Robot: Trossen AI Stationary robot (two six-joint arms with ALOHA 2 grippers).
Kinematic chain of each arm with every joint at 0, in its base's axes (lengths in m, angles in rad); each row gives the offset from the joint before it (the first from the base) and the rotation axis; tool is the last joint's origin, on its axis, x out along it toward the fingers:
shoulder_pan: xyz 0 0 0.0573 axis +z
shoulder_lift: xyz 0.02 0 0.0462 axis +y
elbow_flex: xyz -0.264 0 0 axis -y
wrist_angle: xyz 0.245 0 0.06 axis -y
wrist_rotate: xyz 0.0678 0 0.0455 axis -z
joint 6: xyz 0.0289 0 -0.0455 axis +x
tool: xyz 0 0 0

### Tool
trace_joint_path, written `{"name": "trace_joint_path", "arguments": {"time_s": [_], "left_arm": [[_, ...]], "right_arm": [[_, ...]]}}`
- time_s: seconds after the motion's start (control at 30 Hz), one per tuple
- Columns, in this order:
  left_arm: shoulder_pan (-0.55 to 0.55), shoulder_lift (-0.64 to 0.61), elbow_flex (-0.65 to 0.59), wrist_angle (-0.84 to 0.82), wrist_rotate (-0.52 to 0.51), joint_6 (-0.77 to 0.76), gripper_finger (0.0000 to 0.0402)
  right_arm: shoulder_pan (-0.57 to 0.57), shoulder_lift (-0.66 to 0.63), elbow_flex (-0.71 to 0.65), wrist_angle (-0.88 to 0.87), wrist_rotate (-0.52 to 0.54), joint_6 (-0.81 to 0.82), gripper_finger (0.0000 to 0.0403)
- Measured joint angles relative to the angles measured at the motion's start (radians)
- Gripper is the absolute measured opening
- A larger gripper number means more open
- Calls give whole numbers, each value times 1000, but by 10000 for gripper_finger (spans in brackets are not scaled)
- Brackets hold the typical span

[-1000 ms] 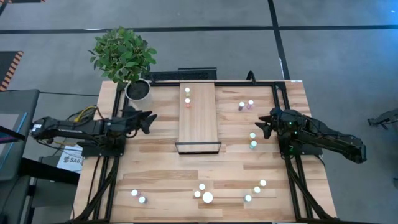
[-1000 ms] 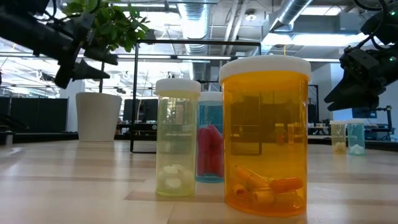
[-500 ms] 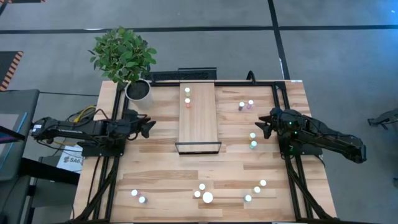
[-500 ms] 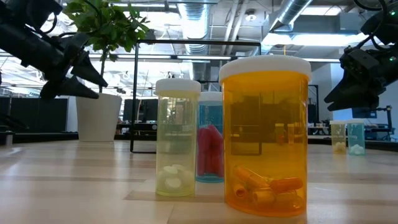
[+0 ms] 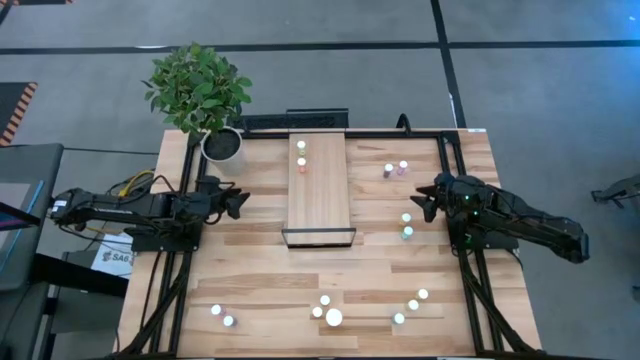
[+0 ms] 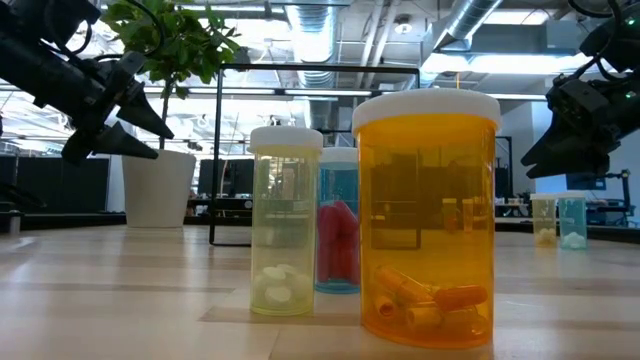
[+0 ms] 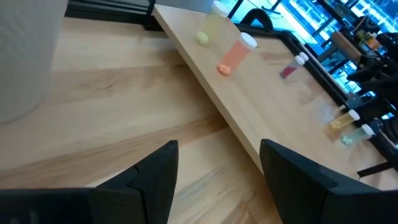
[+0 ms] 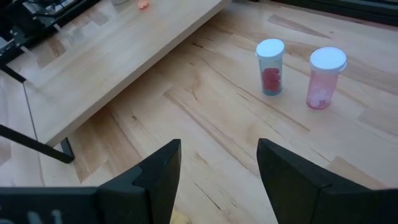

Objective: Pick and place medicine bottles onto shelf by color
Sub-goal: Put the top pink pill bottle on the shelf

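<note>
Here, both grippers hover empty, fingers spread; the right gripper (image 5: 424, 203) is nearer two upright bottles (image 5: 407, 225) by the table's right edge.

We see only the left gripper (image 5: 243, 199) shifted — it has drawn back slightly toward its own table edge and, in the low view, dropped lower beside the plant pot (image 6: 158, 187) — jaws parted, holding nothing.
</note>
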Motion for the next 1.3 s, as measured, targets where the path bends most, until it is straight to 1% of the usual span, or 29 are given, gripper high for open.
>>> {"name": "trace_joint_path", "arguments": {"time_s": [0.2,0.33,0.47,0.53,0.63,0.7,0.8,0.87,0.97,1.07,1.17,1.3], "left_arm": [[0,0,0,0,49,-30,212],[0,0,0,0,54,-31,212],[0,0,0,-5,54,-25,212],[0,0,0,-5,54,-23,212],[0,0,0,-12,54,-21,212],[0,0,0,-21,54,-21,212],[0,0,0,-24,54,-21,212],[0,0,0,-30,55,-21,212],[0,0,0,-34,55,-21,212],[0,0,0,-46,55,-20,212],[0,0,0,-59,55,-20,212],[0,0,0,-58,56,-20,212]], "right_arm": [[-10,0,0,0,7,-5,234],[-28,0,0,7,42,-6,234],[-52,0,0,80,80,6,234],[-62,0,0,148,80,87,234],[-73,0,0,260,80,326,234],[-78,0,0,307,80,455,234],[-84,0,0,343,132,568,234],[-93,0,0,345,150,578,234],[-107,0,0,370,159,547,234],[-111,0,0,405,159,576,234],[-111,0,0,489,159,573,234],[-111,17,0,631,179,475,234]]}}
